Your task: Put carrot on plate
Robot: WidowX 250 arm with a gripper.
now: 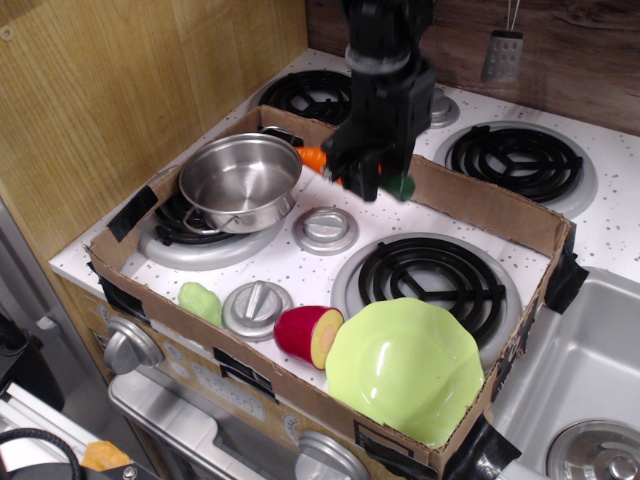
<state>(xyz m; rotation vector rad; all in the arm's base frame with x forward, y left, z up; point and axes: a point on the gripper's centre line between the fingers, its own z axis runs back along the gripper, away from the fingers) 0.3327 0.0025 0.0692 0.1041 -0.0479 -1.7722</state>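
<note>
The orange carrot (313, 157) is held crosswise in my gripper (362, 178), lifted above the stove top near the back wall of the cardboard box. Its orange tip sticks out to the left, beside the steel pot's rim, and its dark green stem (401, 185) sticks out to the right. The gripper is shut on the carrot's middle, which the fingers hide. The lime-green plate (405, 365) with its wavy rim lies at the front right corner of the box, well in front of the gripper.
A steel pot (240, 180) stands on the left burner. A red, yellow-faced halved fruit (310, 335) lies just left of the plate. A pale green vegetable (200, 300) lies at front left. Two silver knobs (325, 228) and a black burner (432, 275) lie between. A sink (590, 400) is at right.
</note>
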